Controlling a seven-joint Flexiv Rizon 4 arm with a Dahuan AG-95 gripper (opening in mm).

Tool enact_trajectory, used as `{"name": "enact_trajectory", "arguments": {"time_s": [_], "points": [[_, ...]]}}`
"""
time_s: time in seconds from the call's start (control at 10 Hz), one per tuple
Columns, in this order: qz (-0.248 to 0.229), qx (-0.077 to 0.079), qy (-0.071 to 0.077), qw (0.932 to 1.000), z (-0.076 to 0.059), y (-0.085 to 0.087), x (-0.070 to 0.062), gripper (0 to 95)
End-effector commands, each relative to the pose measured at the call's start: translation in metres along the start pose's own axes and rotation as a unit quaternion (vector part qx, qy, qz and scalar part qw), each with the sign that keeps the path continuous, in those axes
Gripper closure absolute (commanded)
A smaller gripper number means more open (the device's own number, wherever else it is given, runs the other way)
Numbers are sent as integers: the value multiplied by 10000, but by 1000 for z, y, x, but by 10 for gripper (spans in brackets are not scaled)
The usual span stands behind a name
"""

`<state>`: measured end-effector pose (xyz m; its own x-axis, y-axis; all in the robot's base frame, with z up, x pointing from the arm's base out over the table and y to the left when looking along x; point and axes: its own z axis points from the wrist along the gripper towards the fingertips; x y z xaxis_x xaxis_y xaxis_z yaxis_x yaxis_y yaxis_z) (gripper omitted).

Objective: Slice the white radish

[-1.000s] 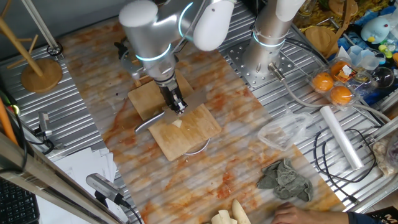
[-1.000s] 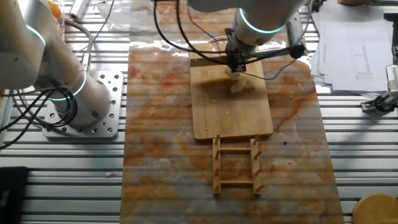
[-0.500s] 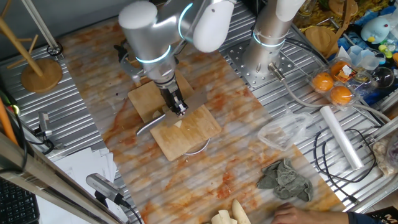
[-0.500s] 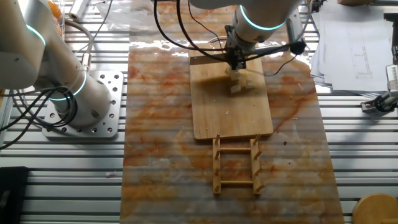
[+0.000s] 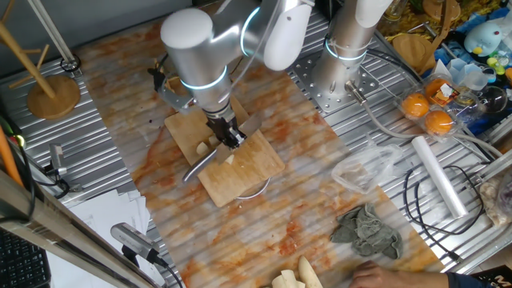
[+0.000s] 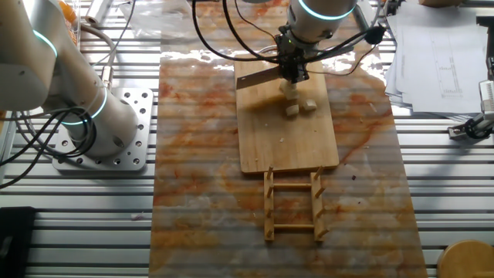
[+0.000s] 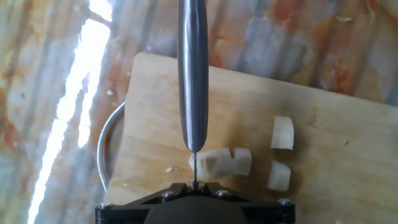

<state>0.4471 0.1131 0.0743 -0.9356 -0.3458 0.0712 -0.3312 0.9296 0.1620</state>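
The gripper [image 5: 230, 137] grips a knife [image 7: 193, 74] by its blade, jaws closed tight on it, and the handle runs straight toward 12 o'clock in the hand view. The white radish [image 7: 221, 162] lies on the wooden cutting board [image 7: 329, 155], a short cream-white stub with a notch cut partway through its top. The knife's heel sits at the stub's 9 o'clock end, touching or just above it; which one cannot be told. 2 cut chunks [image 7: 282, 132] lie close by on the board, 1 at the stub's 2 o'clock and 1 at its 3 o'clock, each apart from it. In the other fixed view the radish pieces [image 6: 297, 104] sit in the board's far half, directly under the gripper [image 6: 292, 71]. The board rests on a marbled orange mat [image 6: 201, 154].
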Motion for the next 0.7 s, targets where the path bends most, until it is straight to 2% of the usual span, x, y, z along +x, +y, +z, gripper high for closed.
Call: {"name": "enact_trajectory", "arguments": {"time_s": [0.1, 0.7], "points": [[-15, 45, 4, 10000, 2, -3, 0, 950], [11, 84, 7, 10000, 3, -9, 0, 950]]}}
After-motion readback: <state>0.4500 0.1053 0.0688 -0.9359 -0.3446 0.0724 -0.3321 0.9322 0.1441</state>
